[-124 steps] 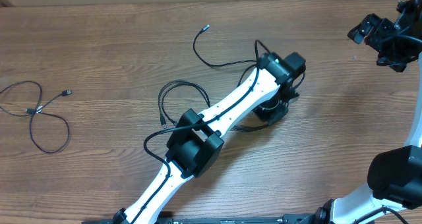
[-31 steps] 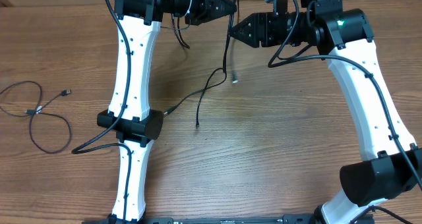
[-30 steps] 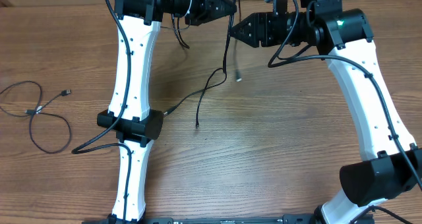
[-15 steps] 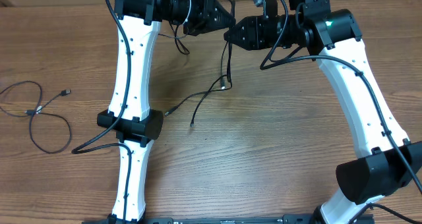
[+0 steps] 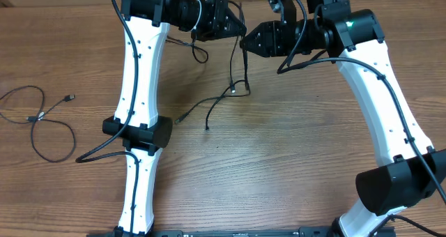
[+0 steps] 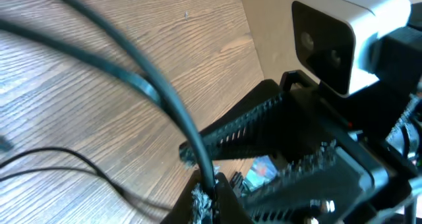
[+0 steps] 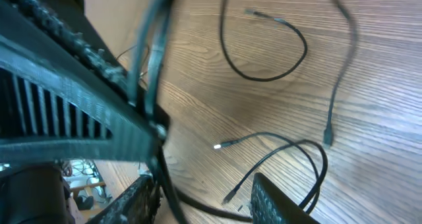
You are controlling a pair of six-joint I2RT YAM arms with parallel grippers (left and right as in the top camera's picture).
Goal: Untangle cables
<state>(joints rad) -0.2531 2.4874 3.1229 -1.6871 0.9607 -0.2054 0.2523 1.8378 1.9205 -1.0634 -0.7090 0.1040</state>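
Held a cable (image 5: 232, 63) clenched in the left gripper (image 5: 240, 24), nearly tip-to-tip with the right gripper (image 5: 244, 43); could not tell that one's grip. Hung below both, ends on the table (image 5: 313, 160). Risked cinching the tangle tighter if pulled apart hard.

A robot lab: two white robot arms (image 5: 139, 70) stand at a wood-grain worktop (image 5: 313, 167) with loose black cables (image 5: 40, 115) on it.

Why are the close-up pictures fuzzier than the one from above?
Left wrist view: the held cable sits near the lens, so it blurs; the table is sharp. Right wrist view: same, while loose cables look crisp. Overhead view: all sharp.
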